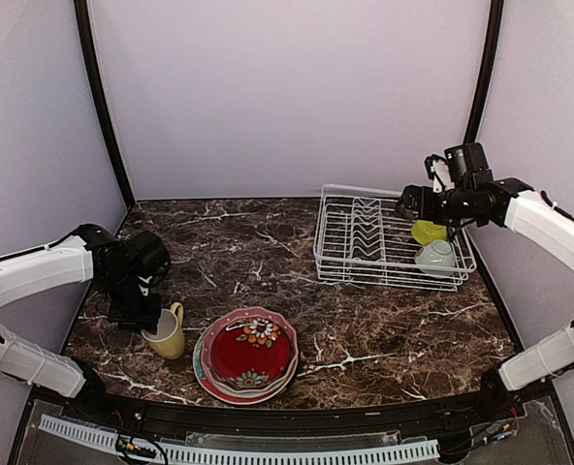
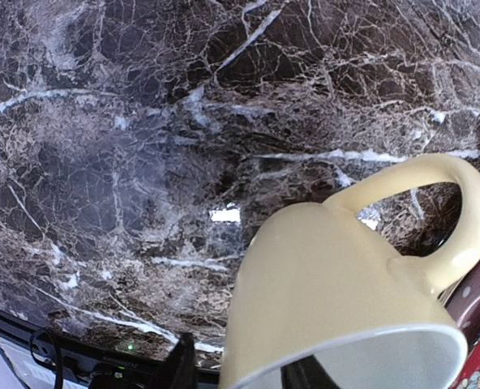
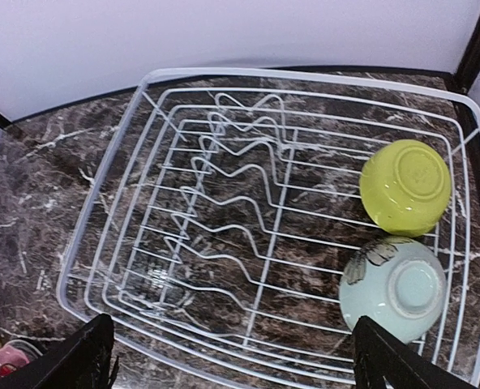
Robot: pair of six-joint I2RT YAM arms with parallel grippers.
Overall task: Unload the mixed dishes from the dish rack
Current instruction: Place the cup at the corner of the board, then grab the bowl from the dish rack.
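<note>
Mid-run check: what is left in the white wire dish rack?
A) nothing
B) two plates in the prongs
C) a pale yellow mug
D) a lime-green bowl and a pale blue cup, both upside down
D: the lime-green bowl and the pale blue cup sit bottoms-up in the white wire dish rack, its prongs bare.

The left arm (image 1: pixel 35 274), lower left of the frame, and the right arm (image 1: pixel 549 228), at the right edge, have smooth white shells on their long links. Their joints and wrist housings are black and blocky. A thin black cable arcs above the left arm's white link. The right hand (image 3: pixel 240 361) has matte black fingers (image 3: pixel 84 361).
</note>
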